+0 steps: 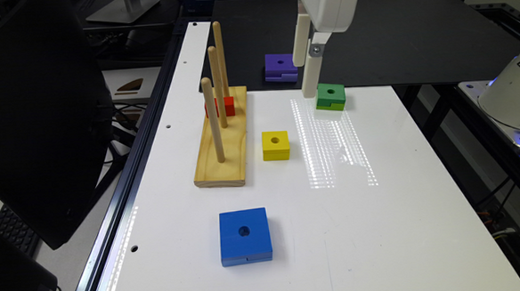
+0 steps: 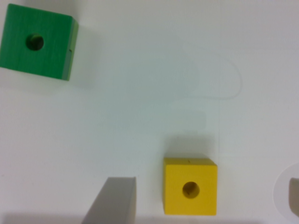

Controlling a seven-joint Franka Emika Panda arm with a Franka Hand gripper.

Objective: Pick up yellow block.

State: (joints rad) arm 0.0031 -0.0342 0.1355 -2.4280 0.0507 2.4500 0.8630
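Yellow block (image 1: 275,145) lies flat, hole up, beside the peg base (image 1: 222,141); green block (image 1: 330,96) near the claw (image 1: 306,78), seemingly open and empty.

The block with a hole (image 1: 275,145) lies beside the peg base (image 1: 222,141).

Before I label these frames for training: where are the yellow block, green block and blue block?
yellow block (image 1: 275,140): exterior view, top face by the hole.
green block (image 2: 37,41): wrist view, top face.
blue block (image 1: 245,232): exterior view, top face.
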